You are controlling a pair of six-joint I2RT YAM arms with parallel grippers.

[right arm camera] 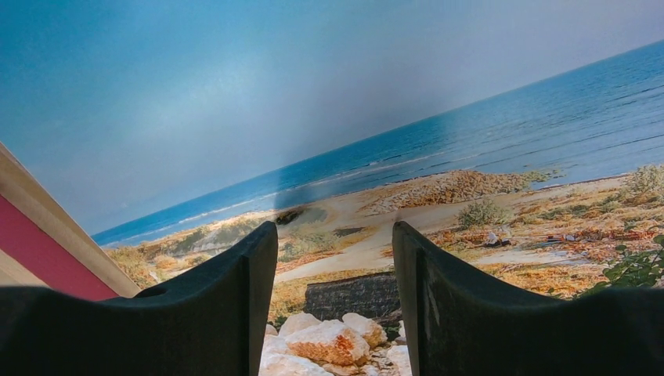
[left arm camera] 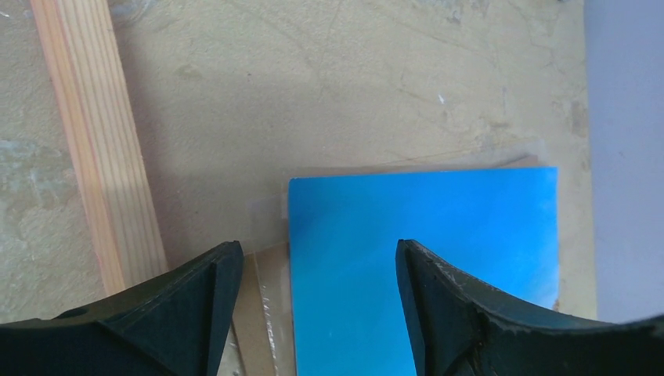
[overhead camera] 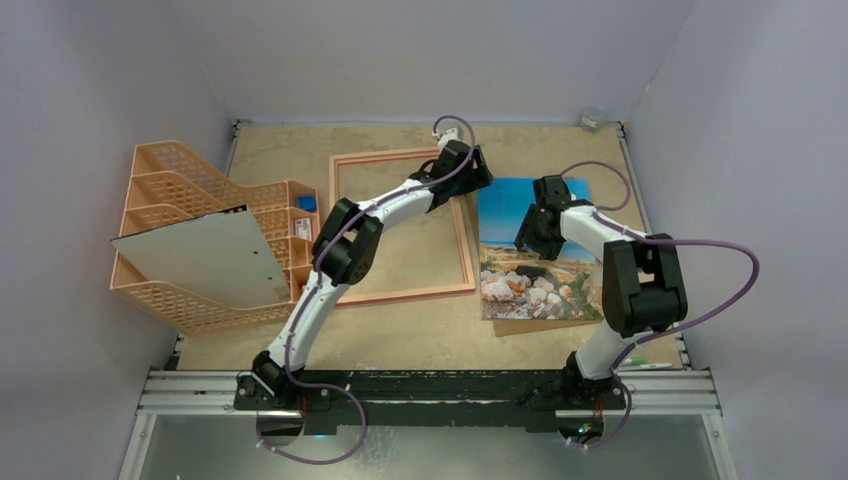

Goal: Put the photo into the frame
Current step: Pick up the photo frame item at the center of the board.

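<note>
The photo (overhead camera: pixel 530 245) lies face up on the right of the table, blue sky at the far end and rocks at the near end. It rests on a brown backing board (overhead camera: pixel 540 325). The frame (overhead camera: pixel 400 295) lies flat to its left, pale wood side showing. My left gripper (overhead camera: pixel 480 170) is open and empty over the photo's far left corner (left arm camera: pixel 423 258), beside the frame's wooden bar (left arm camera: pixel 94 141). My right gripper (overhead camera: pixel 532 240) is open and empty, low over the middle of the photo (right arm camera: pixel 470 157). A pink-red strip of the frame (right arm camera: pixel 39 251) shows at its left.
An orange mesh organiser (overhead camera: pixel 170 175) stands at the left with a grey-white board (overhead camera: pixel 200 255) leaning in it. A small round object (overhead camera: pixel 592 118) sits at the back right corner. Walls close the table on three sides. The backing board (left arm camera: pixel 258 313) sticks out past the photo's left edge.
</note>
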